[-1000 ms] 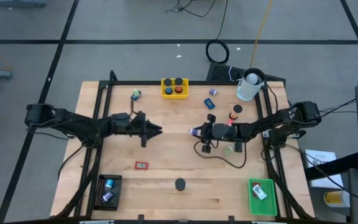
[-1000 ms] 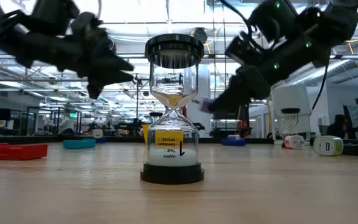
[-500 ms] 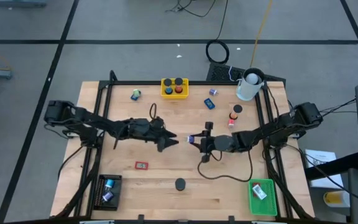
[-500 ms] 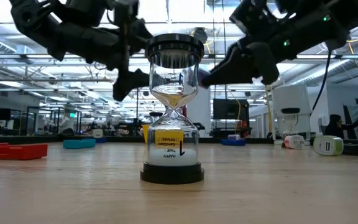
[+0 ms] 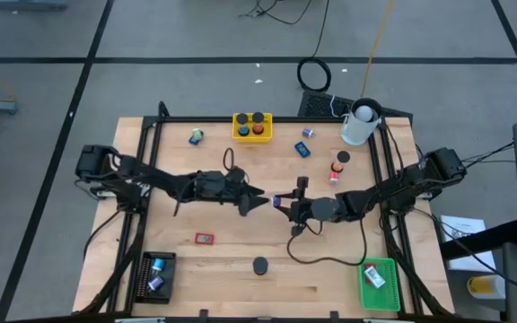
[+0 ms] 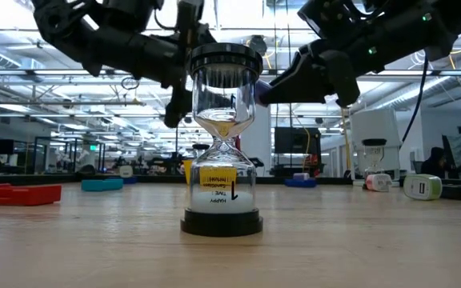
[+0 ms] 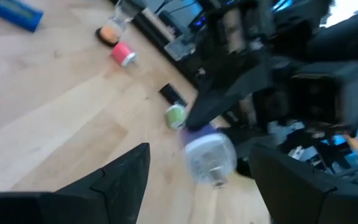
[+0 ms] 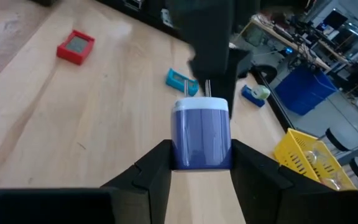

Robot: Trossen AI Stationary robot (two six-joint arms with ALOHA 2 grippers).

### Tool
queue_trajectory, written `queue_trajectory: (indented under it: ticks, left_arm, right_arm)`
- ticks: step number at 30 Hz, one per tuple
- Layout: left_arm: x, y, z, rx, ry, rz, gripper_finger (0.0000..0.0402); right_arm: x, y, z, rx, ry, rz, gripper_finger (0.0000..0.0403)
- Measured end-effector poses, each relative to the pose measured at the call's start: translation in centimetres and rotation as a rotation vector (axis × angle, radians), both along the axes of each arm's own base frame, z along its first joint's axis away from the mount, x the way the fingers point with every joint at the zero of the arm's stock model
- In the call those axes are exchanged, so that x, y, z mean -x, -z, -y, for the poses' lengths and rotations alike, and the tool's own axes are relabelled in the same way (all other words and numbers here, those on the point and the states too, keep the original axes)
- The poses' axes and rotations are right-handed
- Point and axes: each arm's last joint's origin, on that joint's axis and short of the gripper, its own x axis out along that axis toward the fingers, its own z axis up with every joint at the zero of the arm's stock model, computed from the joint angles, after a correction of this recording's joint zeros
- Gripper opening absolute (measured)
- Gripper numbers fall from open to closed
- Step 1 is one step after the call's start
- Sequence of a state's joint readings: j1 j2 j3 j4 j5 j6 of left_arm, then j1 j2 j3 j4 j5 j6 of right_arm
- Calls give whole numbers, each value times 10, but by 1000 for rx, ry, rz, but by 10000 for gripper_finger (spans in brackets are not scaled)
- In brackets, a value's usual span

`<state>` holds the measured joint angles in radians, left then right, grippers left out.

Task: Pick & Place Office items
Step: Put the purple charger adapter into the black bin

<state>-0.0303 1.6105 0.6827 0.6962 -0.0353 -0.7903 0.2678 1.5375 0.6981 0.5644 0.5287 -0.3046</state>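
**Purple-blue plug block held between the arms at mid-table**

Purple-blue and white, a small plug block (image 8: 202, 132) with two metal prongs sits clamped between the two dark fingers (image 8: 151, 171) of the right gripper (image 5: 283, 203), its prongs pointing away from the wrist. In the high view this gripper is over the middle of the table (image 5: 330, 278), above the wood. The left gripper (image 5: 257, 201) faces it from the other side, just beside the block, with its fingers (image 7: 124, 169) spread wide and nothing between them; in the left wrist view the block shows ahead of that gap, not inside it.

Other small items lie spread about the table. One red flat block (image 5: 205, 239) is on the left arm's side, nearer the front edge, and one black round cap (image 5: 259, 266) stands close to the front middle. Toward the back are one blue block (image 5: 302, 149), one small piece (image 5: 308, 133) beside it, one greenish piece (image 5: 196, 136), one black cap (image 5: 344, 157) and one red-and-orange piece (image 5: 336, 170).

Three mesh trays are present: one yellow tray (image 5: 238, 131) at the back holding two black caps and some coloured bits, one black tray (image 5: 142, 280) at the front left corner with two bluish items, and one green tray (image 5: 366, 289) at the front right with one white-and-red item. One white cup (image 5: 358, 125) stands at the back right.
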Motion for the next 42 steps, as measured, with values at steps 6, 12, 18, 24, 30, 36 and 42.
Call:
queue_trajectory:
  ticks: [6, 12, 18, 24, 30, 36, 42]
  left_arm:
    - [-17, 9, 0, 24, 1, -15, 276]
    - [-26, 5, 0, -2, 2, 14, 275]
    - [-27, 2, 1, -12, 8, 17, 263]
    - [-27, 3, 1, -22, 5, 4, 227]
    - [-27, 3, 1, -25, 7, 10, 209]
    - [-27, 3, 3, -18, 19, 10, 211]
    - [-27, 3, 7, -18, 32, 8, 211]
  right_arm:
    - [0, 0, 2, 11, 25, 1, 139]
    - [0, 0, 2, 17, 23, -5, 139]
    - [-1, -1, 2, 25, 18, 4, 139]
    - [-1, -2, 2, 25, 14, 16, 139]
    - [-2, -3, 1, 23, -9, 24, 139]
    - [-2, -4, 2, 28, -10, 33, 139]
    - [-3, -6, 5, 25, -1, 51, 139]
